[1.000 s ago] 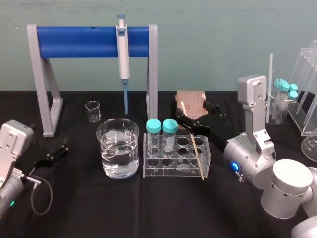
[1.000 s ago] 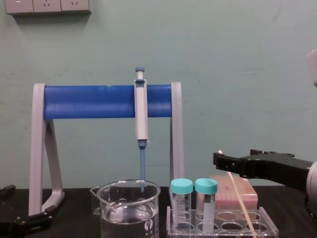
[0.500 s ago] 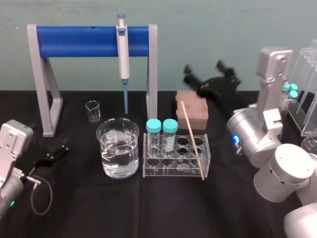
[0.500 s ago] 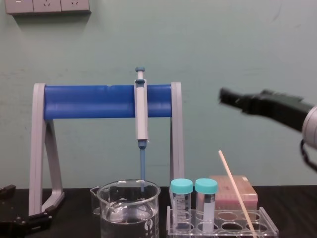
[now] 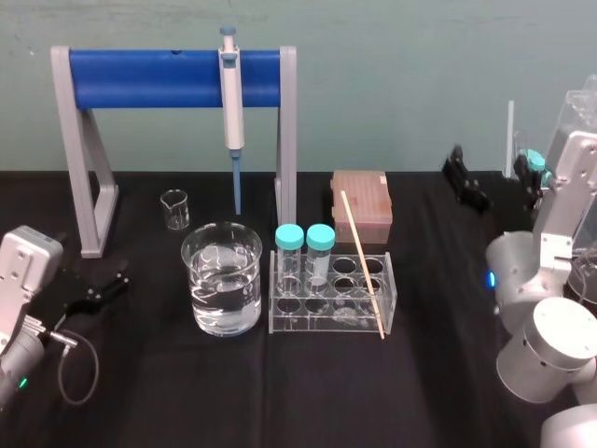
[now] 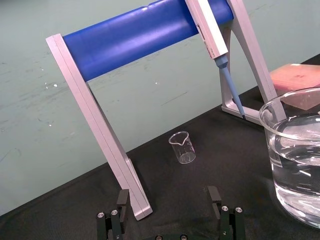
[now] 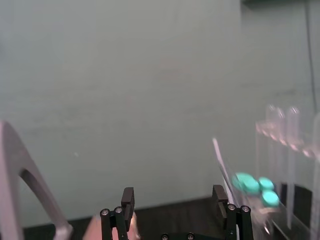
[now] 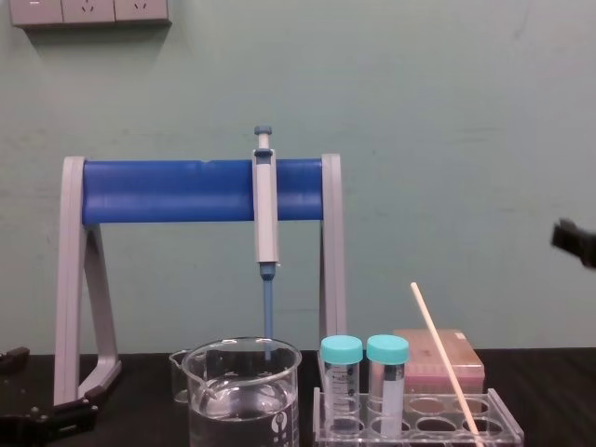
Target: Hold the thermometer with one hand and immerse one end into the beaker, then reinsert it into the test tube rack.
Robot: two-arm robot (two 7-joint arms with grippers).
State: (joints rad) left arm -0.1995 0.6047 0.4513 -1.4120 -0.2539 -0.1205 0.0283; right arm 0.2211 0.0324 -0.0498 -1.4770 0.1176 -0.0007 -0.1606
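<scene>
Inside the test tube rack [image 5: 308, 324], thin cream thermometer [image 5: 362, 264], tilted

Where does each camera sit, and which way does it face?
Left wrist: behind open left gripper, facing beaker.
Right wrist: behind open right gripper, facing wall.
Head: high, looking down on test tube rack; both grippers at sides.
Chest: low, looking forward over beaker; right gripper at edge.
Head and chest share the thermometer.

We record silver arms: the right arm [image 5: 550, 345], of thick cylindrical segments, carries a blue light [image 5: 490, 278], the left arm [image 5: 23, 271] a green light [image 5: 20, 383] and a looped black cable [image 5: 96, 362]. The left gripper [image 6: 168, 191] and right gripper [image 7: 173, 191] are black, with silver screw heads.
</scene>
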